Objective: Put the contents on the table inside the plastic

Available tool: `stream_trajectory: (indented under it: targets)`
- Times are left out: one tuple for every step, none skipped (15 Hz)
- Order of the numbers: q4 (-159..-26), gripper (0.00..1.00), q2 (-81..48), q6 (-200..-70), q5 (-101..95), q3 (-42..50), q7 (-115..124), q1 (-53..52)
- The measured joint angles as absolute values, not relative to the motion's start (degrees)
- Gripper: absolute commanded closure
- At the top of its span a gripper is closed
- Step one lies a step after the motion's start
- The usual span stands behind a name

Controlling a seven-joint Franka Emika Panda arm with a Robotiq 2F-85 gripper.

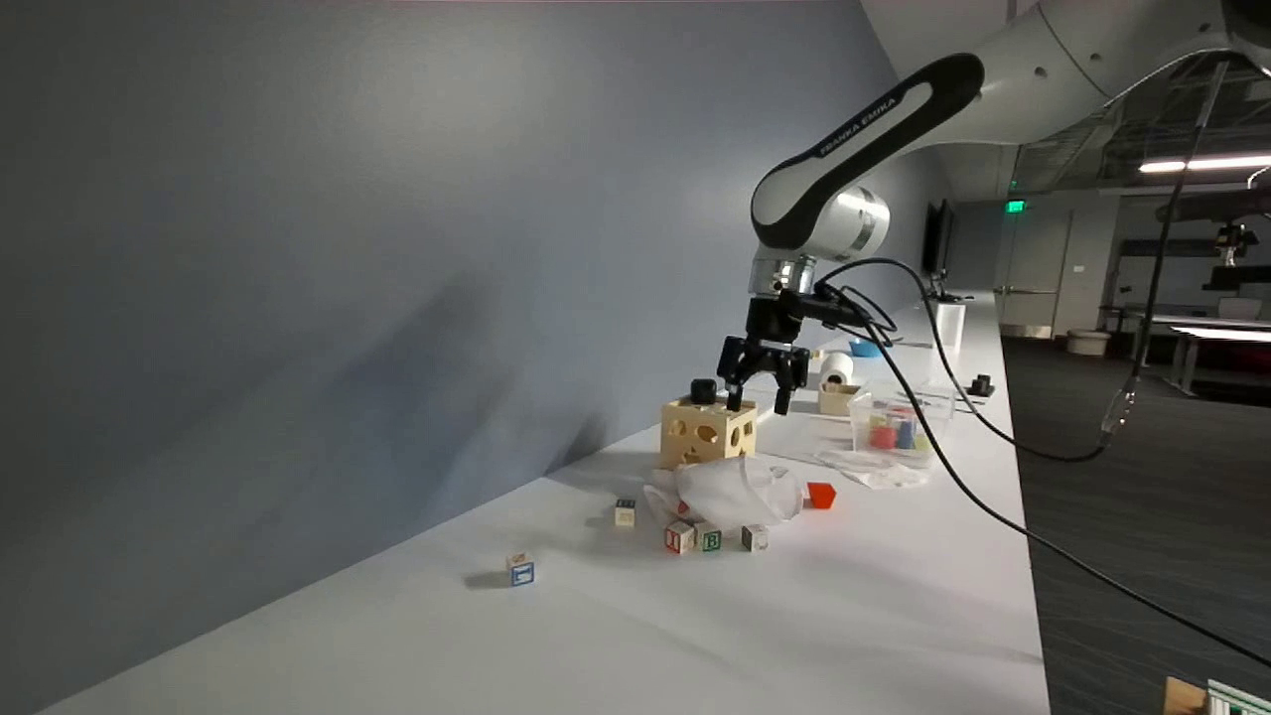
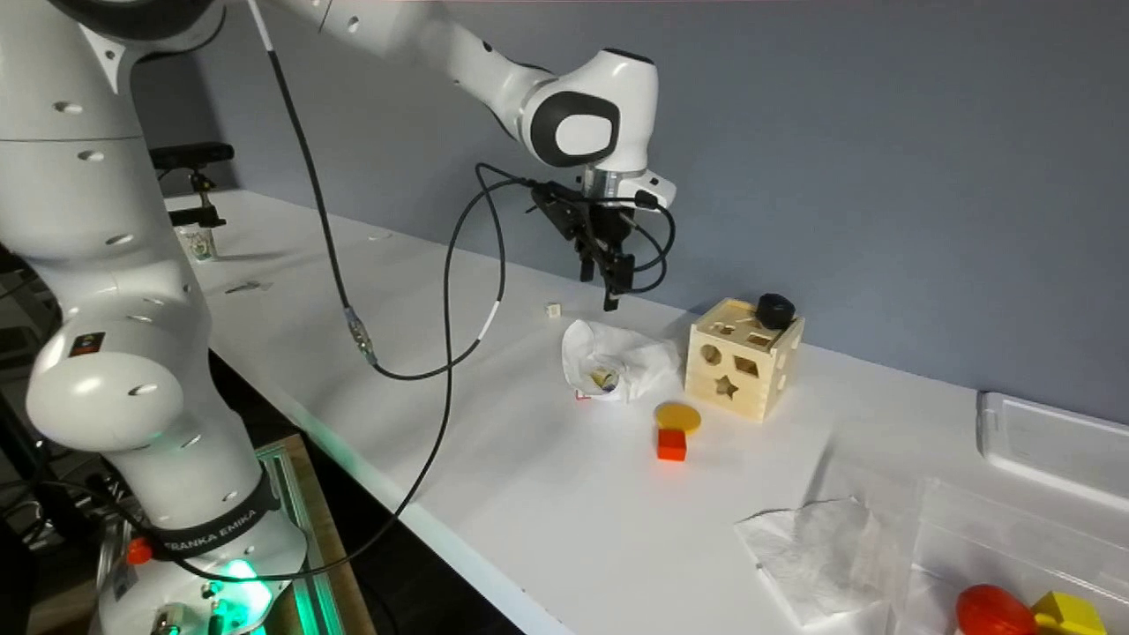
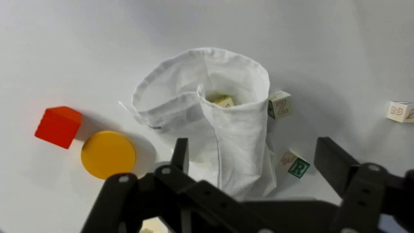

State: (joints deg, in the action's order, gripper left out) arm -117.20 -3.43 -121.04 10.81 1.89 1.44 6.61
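A white cloth bag (image 3: 239, 136) lies on the table with its mouth open; it shows in both exterior views (image 1: 730, 492) (image 2: 653, 357). A letter block (image 3: 225, 102) is inside its mouth. A Z block (image 3: 280, 105) and an R block (image 3: 295, 163) lie close beside the bag; another block (image 3: 400, 111) lies farther off. A red block (image 3: 58, 126) and a yellow disc (image 3: 108, 154) lie on its opposite side. In an exterior view, several letter blocks (image 1: 679, 537) lie around the bag. My gripper (image 3: 253, 149) is open and empty, above the table and the bag.
A wooden shape-sorter box (image 2: 739, 362) stands beside the bag near the wall, with a black piece (image 2: 775, 311) on top. A clear bin (image 1: 894, 422) holds coloured shapes. A flattened white bag (image 2: 816, 556) lies beside the bin. A clear lid (image 2: 1058, 445) lies near the wall.
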Motion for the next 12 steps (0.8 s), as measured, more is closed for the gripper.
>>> stream_trajectory:
  targets:
    - [-118.29,0.0,-2.85,-120.85,10.8,2.1,2.5,6.61]
    - [-119.51,0.0,-2.33,-120.86,10.8,2.28,3.92,6.6]
    - [-120.75,0.0,-1.92,-121.05,10.8,2.42,5.85,6.6]
    - [-121.95,0.0,-1.61,-121.59,10.8,2.52,8.36,6.59]
    - [-123.15,0.0,-1.36,-122.49,10.78,2.59,11.24,6.58]
    - [-124.37,0.0,-1.18,-123.74,10.67,2.64,14.32,6.56]
    - [-125.6,0.0,-1.06,-125.07,10.61,2.69,17.41,6.55]
    - [-126.85,0.0,-1.03,-126.72,10.6,2.72,20.4,6.54]
    - [-128.1,0.0,-1.04,-128.46,10.61,2.78,23.2,6.54]
    - [-129.36,0.0,-1.04,-130.36,10.63,2.86,25.96,6.53]
    - [-130.57,0.0,-1.06,-132.4,10.71,2.95,28.63,6.53]
    - [-131.74,0.0,-1.09,-134.8,10.74,3.01,31.21,6.53]
